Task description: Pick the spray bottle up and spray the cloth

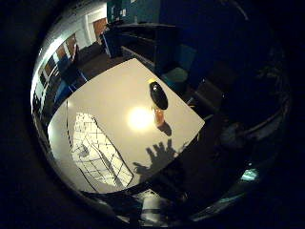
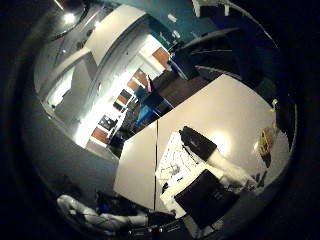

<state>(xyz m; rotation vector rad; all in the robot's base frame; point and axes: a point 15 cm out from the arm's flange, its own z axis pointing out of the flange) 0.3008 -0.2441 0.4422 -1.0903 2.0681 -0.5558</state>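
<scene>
In the thumb side view the robot hand [image 2: 207,172] reached across the cloth [image 2: 172,162] and hid much of it, so the cloth's far edge could not be traced. Whether the fingers were straight or curled was not clear. The spray bottle [image 2: 266,140] sat at the rim of that view, too small and warped for its nozzle to be made out. In the little finger side view a bright glare on the desk [image 1: 109,93] washed out the surface just beside the bottle, and the desk's near corner was lost in darkness.
</scene>
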